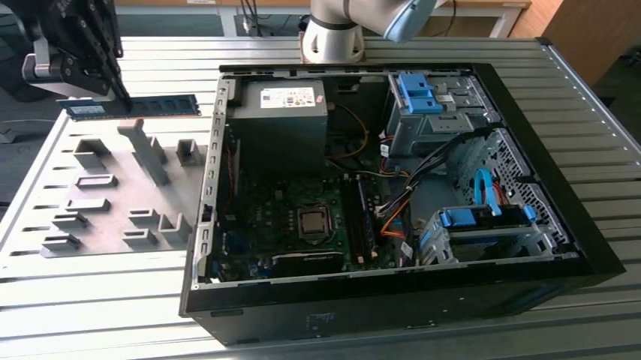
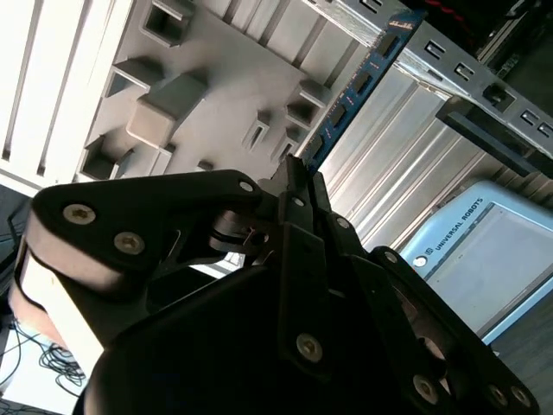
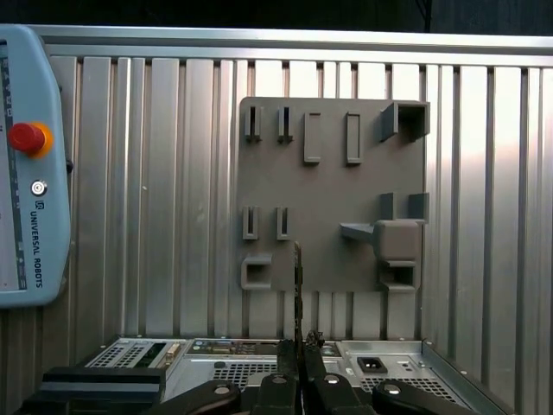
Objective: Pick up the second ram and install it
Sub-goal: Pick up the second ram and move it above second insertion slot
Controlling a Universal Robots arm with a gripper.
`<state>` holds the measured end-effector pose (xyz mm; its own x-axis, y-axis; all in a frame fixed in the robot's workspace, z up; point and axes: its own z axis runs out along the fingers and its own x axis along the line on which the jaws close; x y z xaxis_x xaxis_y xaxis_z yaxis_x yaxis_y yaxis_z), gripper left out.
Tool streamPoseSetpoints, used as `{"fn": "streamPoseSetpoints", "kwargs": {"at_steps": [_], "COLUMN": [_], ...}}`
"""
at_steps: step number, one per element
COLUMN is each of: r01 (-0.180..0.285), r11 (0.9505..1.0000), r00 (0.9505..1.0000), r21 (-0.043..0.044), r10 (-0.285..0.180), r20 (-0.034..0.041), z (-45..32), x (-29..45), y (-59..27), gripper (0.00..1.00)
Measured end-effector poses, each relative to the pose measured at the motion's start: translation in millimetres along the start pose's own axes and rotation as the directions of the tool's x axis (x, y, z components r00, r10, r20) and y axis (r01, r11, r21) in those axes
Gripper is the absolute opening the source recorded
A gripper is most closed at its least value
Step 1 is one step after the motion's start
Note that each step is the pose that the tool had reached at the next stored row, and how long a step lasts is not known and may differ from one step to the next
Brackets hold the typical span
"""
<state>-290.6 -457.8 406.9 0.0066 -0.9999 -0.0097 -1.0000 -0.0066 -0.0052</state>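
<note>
A line of dark lettering [image 3: 36,238] runs along the pale blue teach pendant [image 3: 26,173] in the first wrist view. In the exterior view, a white printed label [image 1: 285,96] sits on the power supply [image 1: 281,131]. A pale blue label [image 1: 85,111] sits on the second ram [image 1: 135,106]. Their print is too small to make out.

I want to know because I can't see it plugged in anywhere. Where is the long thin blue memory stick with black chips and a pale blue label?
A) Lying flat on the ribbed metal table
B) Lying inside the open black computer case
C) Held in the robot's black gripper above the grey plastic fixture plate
C: in the exterior view the black gripper is shut on the blue memory stick, holding it in the air over the grey fixture plate.
</note>
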Motion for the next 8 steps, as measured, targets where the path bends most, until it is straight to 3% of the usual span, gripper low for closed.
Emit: {"fn": "streamPoseSetpoints", "kwargs": {"at_steps": [8], "r01": [0.000], "r11": [1.0000], "r00": [1.0000], "r21": [0.0000], "r10": [0.000], "r20": [0.0000], "z": [0.1], "x": [0.0], "y": [-8.1], "gripper": [0.14]}}
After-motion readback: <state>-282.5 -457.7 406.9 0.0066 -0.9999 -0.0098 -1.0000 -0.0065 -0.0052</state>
